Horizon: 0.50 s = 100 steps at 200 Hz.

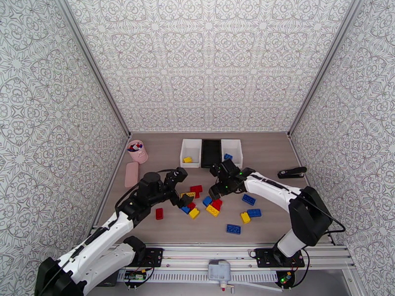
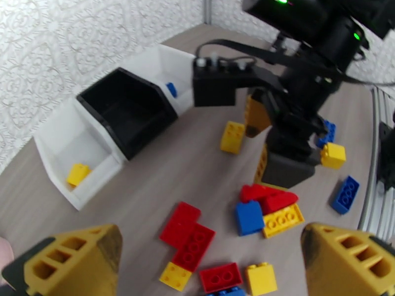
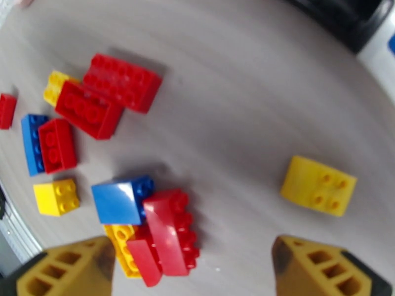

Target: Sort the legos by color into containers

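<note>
Left fingers (image 2: 74,262) spread wide, empty | right fingers (image 3: 321,267) apart, empty, over loose legos (image 1: 212,205) mid-tabletop (image 1: 276,223) | far edge: left white bin (image 1: 191,146) one yellow, right white bin (image 1: 233,146) one blue, black bin (image 1: 211,151) apparently empty | judged barely begun, most bricks unsorted.

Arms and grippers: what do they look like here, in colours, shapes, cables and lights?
The left arm and right arm have white link shells, black joints and black wrist housings, with black cables looping alongside. The left gripper and right gripper carry mustard-yellow wedge-shaped fingers with rectangular cut-outs and dark inner faces. Green lights glow on the right wrist.
</note>
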Each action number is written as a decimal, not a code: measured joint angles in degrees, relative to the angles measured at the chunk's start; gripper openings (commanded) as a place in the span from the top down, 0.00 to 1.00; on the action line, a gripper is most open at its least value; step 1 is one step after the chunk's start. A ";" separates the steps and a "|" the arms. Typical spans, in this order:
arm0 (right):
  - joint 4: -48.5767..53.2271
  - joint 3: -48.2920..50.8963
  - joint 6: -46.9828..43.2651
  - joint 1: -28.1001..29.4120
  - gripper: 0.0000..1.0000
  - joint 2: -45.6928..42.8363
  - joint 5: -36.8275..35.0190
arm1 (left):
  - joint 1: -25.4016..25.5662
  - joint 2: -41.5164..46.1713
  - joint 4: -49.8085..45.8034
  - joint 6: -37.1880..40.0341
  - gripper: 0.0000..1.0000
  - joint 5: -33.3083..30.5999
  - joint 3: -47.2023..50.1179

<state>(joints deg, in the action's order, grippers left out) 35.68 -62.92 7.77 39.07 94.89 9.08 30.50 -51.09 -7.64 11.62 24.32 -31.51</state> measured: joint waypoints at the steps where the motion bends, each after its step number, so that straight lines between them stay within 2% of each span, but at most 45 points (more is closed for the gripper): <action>1: 0.02 -0.02 -0.02 0.04 0.20 0.15 0.04 | 0.07 0.04 0.00 0.13 0.00 0.09 0.15; 24: 1.20 -0.70 0.59 1.01 0.32 3.56 0.85 | 1.42 0.57 0.09 2.40 0.00 1.62 3.02; 61: 1.38 -1.38 0.76 1.11 0.40 5.81 1.27 | 1.66 0.74 0.42 4.17 0.00 2.43 3.23; 100: 1.22 -2.93 0.94 1.11 0.44 7.41 1.27 | 1.66 0.74 0.59 5.14 0.00 3.06 3.23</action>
<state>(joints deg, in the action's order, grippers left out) 36.91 -65.84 8.71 40.18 102.30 10.35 32.16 -50.35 -7.05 16.75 27.38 -28.27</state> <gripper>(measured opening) 0.562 0.996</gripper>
